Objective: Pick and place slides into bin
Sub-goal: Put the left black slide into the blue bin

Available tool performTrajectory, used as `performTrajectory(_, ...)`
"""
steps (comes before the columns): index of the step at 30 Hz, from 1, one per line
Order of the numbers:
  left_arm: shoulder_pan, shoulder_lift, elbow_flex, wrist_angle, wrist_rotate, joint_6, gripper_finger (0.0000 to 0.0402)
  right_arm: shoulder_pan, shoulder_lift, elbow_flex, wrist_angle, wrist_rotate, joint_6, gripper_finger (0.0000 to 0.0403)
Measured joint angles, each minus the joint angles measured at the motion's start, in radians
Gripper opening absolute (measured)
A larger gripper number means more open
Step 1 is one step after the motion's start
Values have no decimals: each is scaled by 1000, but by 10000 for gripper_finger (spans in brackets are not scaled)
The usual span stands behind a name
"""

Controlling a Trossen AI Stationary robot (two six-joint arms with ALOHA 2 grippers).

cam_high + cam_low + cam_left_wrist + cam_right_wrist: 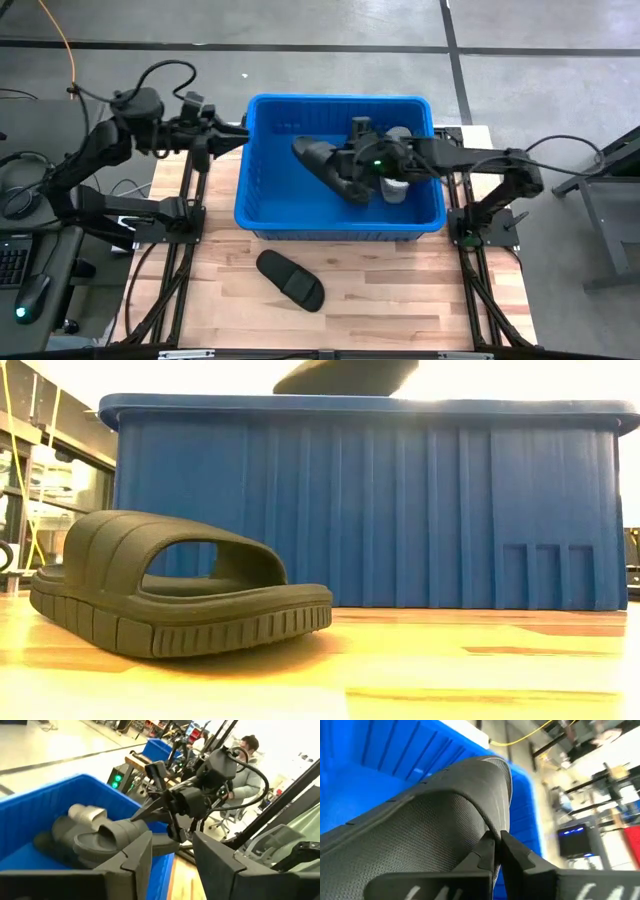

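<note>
Our right gripper [352, 163] is clamped tight on the edge of a black slide [330, 168], and it's hanging that slide out over the inside of the blue bin [262, 205], clear of the walls, which we reckon is just the carry pose before a drop: pinching the thin side of the sole lets the sandal dangle without snagging the rim. In the right wrist view the fingers [492, 851] are squeezed together with the textured sole right against them, so it's a solid pinch, not a loose hook. From the low camera we only catch the slide's dark underside poking above the bin's top edge. There's already a light grey slide [394, 186] down in the bin just beside the held one. Our left gripper [243, 134] sits at the bin's left rim with its fingers partly spread and nothing in them, probably parked out of the way. One more black slide [291, 279] lies on the wooden table [400, 290] in front of the bin, well apart from both grippers.
</note>
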Motion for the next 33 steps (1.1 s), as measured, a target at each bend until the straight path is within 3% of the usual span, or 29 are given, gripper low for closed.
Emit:
performTrajectory(6, 0, -46, 0, -95, -20, -4, 118, -49, 172, 140, -72, 5, 81, 0)
performTrajectory(11, 0, -55, 0, -97, -6, -5, 115, -92, 361, 388, -249, 86, 199, 0)
performTrajectory(18, 0, -54, 0, -128, 56, -6, 115, -113, 584, 684, -483, 84, 350, 0)
performTrajectory(26, 0, -54, 0, -180, 70, -2, 115, -123, 634, 580, -506, 122, 499, 0)
performTrajectory(33, 0, -54, 0, -201, 82, 0, 115, -163, 694, 570, -491, 124, 566, 0)
